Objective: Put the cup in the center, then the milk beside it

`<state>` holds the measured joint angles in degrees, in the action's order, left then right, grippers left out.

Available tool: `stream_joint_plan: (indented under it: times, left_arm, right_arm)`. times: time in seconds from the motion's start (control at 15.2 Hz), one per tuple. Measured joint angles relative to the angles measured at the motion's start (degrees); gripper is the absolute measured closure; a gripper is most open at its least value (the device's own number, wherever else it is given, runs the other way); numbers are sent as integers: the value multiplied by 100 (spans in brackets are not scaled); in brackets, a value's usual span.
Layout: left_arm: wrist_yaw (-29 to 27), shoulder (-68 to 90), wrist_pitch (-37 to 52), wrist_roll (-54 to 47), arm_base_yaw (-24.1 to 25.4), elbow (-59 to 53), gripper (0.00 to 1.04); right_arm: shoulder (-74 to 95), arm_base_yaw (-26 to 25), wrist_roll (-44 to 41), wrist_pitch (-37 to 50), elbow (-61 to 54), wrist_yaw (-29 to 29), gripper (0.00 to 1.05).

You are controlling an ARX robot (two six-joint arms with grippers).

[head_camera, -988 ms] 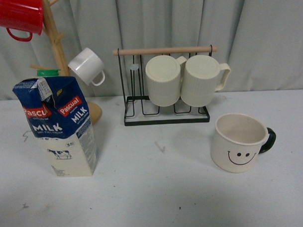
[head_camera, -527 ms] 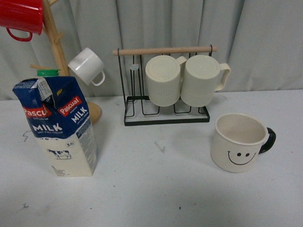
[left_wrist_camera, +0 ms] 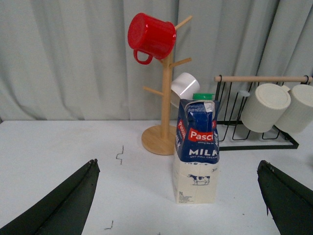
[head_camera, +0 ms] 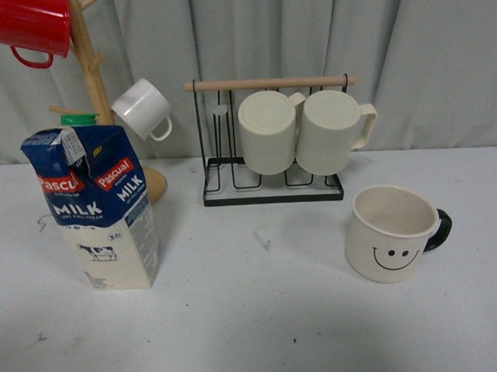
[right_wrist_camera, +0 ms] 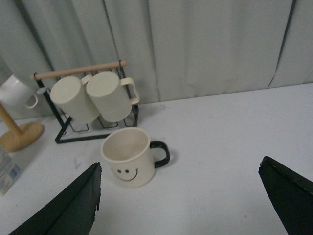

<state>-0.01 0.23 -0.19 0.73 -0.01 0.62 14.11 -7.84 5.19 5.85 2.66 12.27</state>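
Left wrist view is showing the L gripper (left_wrist_camera: 177, 164) hanging w/ fingers spread wide, holding nothing; R gripper (right_wrist_camera: 181, 164) is doing the same. Milk (head_camera: 98, 212) is standing upright at table's (head_camera: 254, 333) left, cup (head_camera: 393, 234) sitting at right, handle pointing right, center (head_camera: 264, 271) lying btwn them. Rack (head_camera: 273, 189) is standing behind.

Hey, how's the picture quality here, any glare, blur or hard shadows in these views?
Front view: even soft light, no glare, only faint shadows beside the milk and cup, lettering sharp. Left wrist view: bright, the left fingers are dark close-up shapes. Right wrist view: dimmer and slightly soft, right fingers dark too.
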Motion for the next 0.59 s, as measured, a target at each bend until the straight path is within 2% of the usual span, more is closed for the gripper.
stream_joint_plan:
  times: [0.07,0.13,0.26,0.33,0.4,0.59]
  left_arm:
    - [2,0,-2,0,0,0,7]
    - [0,0,-4,0,0,0,7]
    - [2,0,-2,0,0,0,7]
    - [0,0,-2,0,0,0,7]
    - [0,0,-2,0,0,0,7]
    - [0,0,-2,0,0,0,7]
  right_arm:
    - [863,-308,107,846,101,227,6]
    - [2002,-376,186,1912,341,247,6]
    - [4321,-83,181,3711,1182,-254,6]
    - [5394,107,177,4068,1720,-595,6]
    - [7012,577,162,3650,2653,-1008,6]
    - [8570,1467,162,2516,4002,-1377,6]
